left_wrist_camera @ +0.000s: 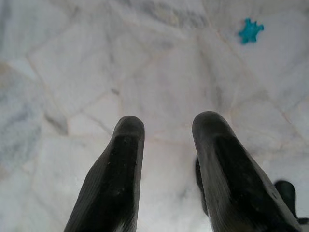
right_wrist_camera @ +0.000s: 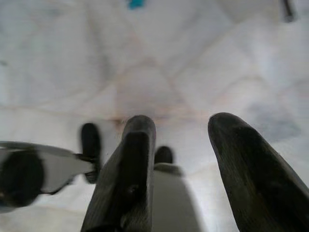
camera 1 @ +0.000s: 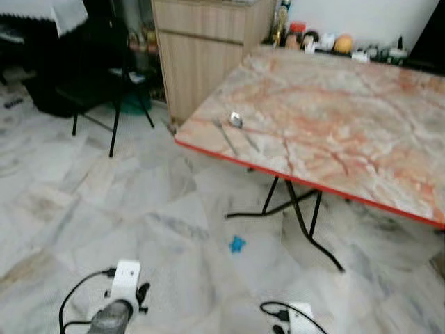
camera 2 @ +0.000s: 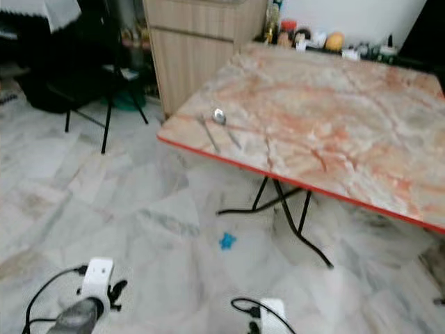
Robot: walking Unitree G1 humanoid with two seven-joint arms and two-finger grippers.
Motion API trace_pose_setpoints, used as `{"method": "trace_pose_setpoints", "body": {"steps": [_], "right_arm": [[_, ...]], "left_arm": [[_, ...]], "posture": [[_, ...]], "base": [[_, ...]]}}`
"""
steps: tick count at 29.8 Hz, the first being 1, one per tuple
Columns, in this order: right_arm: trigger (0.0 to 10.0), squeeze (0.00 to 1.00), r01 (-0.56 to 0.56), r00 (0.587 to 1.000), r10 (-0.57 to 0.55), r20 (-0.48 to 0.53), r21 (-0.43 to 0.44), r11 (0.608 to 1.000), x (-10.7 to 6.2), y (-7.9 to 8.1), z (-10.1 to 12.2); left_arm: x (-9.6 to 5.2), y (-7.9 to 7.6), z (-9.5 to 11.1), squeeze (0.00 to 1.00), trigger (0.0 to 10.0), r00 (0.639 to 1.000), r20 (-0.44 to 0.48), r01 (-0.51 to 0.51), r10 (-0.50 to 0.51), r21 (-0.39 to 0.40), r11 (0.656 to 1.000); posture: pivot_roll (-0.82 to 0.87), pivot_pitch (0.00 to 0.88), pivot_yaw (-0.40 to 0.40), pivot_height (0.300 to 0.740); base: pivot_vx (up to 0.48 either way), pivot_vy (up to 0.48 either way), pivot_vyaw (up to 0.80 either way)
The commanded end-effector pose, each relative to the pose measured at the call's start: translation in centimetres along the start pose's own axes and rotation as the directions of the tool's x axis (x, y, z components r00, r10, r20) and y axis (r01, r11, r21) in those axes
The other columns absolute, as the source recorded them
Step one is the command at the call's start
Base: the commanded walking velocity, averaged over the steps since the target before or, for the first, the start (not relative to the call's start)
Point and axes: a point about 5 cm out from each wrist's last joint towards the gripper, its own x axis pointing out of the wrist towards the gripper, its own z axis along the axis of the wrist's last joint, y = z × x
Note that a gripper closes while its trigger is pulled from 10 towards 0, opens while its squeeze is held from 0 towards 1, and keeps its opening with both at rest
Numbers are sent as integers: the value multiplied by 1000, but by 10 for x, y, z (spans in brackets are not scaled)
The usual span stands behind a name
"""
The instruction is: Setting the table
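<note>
A pale marble floor [camera 1: 104, 209] runs under a folding table [camera 1: 348, 118] topped in pink marble. Near the table's closest corner lie a spoon [camera 1: 236, 120] and what seems to be 1 more utensil, blurred. Both arms hang low, well short of them: left gripper [left_wrist_camera: 166, 126] and right gripper [right_wrist_camera: 181, 126] point floorward, fingers apart, holding nothing.

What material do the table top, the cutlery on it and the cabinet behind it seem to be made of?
The table top looks like marble or a marble-pattern laminate: pink veins, a thin red edge, so laminate seems likelier. The cutlery looks like polished metal: the spoon bowl gleams. The cabinet looks like light wood or wood-grain veneer, matte.
</note>
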Motion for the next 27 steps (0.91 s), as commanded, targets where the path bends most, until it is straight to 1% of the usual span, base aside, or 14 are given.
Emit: {"method": "trace_pose_setpoints", "body": {"steps": [1, 4, 9, 15, 19, 22, 23, 24, 27], "right_arm": [[10000, 0, 6, 1000, -6, -10, 11, 1000, -1, -7, -3], [10000, 0, 12, 1000, -12, -11, 8, 1000, -2, -12, -3], [10000, 0, 11, 1000, -11, -13, 10, 1000, -2, -13, -4], [10000, 0, 14, 1000, -14, -19, 7, 1000, -4, -20, -7], [10000, 0, 15, 1000, -15, -21, 9, 1000, -4, -22, -9], [10000, 0, 12, 1000, -12, -22, 9, 1000, -4, -21, -10], [10000, 0, 5, 1000, -4, -20, 8, 1000, -3, -13, -9], [10000, 0, 1, 1000, -1, -19, 8, 1000, -3, -10, -8], [10000, 0, -4, 1000, 4, -23, 9, 1000, -2, -4, -6]], "left_arm": [[-2, 3, -11, 0, 10000, 999, -44, -20, 20, -12, 1000], [-3, 4, -15, 0, 10000, 998, -51, -25, 25, -17, 1000], [-4, 5, -17, 0, 10000, 998, -57, -32, 31, -25, 999], [-4, 3, -18, 0, 10000, 998, -62, -31, 30, -24, 999], [-4, 2, -17, 0, 10000, 998, -62, -29, 28, -22, 999], [-4, 1, -18, 0, 10000, 997, -65, -30, 28, -22, 999], [-4, 1, -18, 0, 10000, 997, -66, -29, 28, -20, 999], [-4, 1, -18, 0, 10000, 997, -66, -30, 28, -20, 999], [-4, 2, -20, 0, 10000, 997, -68, -33, 31, -22, 999]], "posture": [[153, 34, -23, 740], [156, 36, -26, 740], [157, 34, -27, 740], [154, 31, -27, 740], [154, 32, -27, 740], [154, 33, -27, 740], [154, 33, -28, 740], [155, 33, -28, 740], [155, 32, -29, 740]], "base": [[0, 0, 444], [0, 0, 800], [0, 0, 800], [0, 0, 559], [0, 0, 520], [0, 0, 271], [0, 0, 0], [0, 0, 0], [0, 0, 0]]}}
